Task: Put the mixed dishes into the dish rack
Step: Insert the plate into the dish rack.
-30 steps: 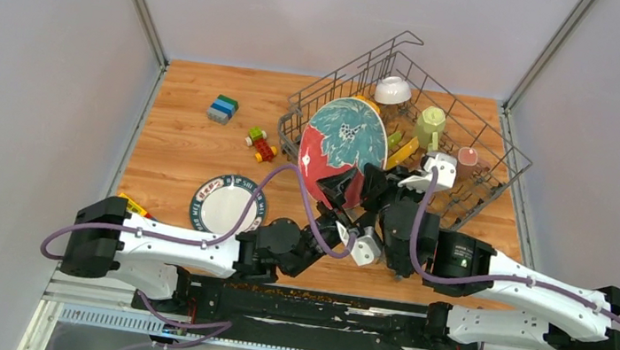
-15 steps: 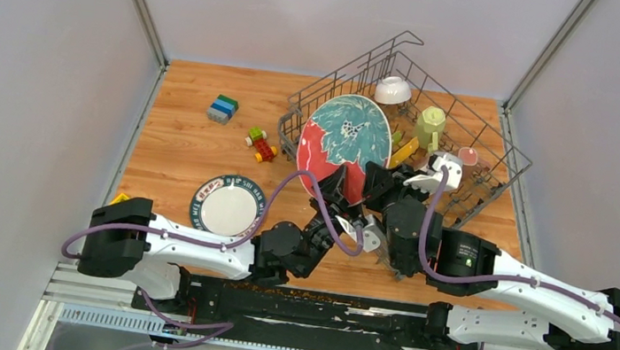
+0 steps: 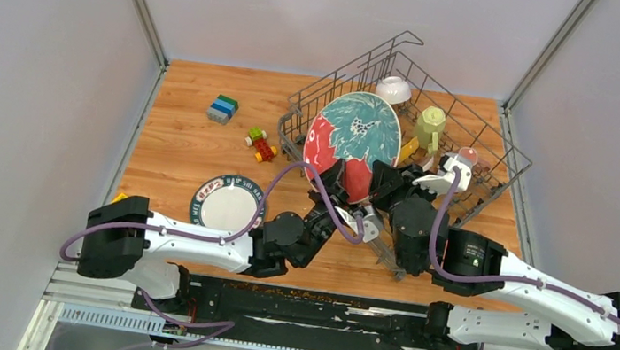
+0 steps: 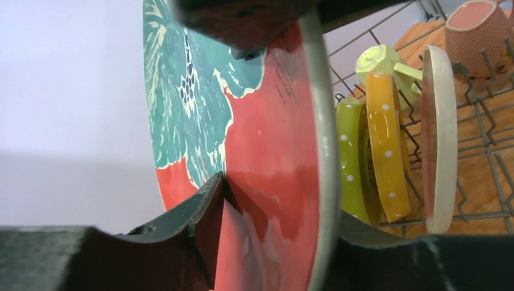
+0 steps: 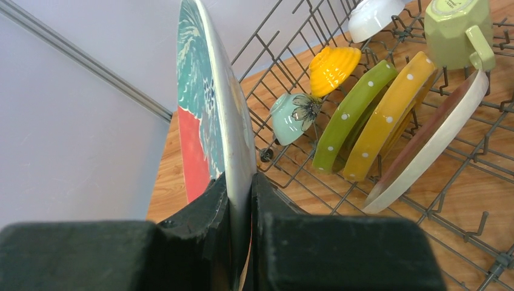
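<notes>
At the eight-o'clock edge of the dish rack (image 3: 466,110), the red-and-teal plate (image 3: 356,136) is held on edge, its rim clenched by the right gripper (image 5: 241,182) and straddled by the left gripper (image 4: 279,206), whose hold cannot be told as firm or loose. If released before being seated in the rack, it could be tipped onto the lime-green dotted plate (image 5: 351,115) at its three o'clock.

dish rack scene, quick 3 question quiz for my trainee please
1. True or false: the right claw is clamped on the rim of the red and teal plate.
2. In the dish rack, which plate stands right beside the lime-green dotted plate? A) yellow dotted plate B) black plate C) blue plate
3. On which arm's side does the unloaded white plate lie?
Key: 1 true; 2 A; 3 left.
</notes>
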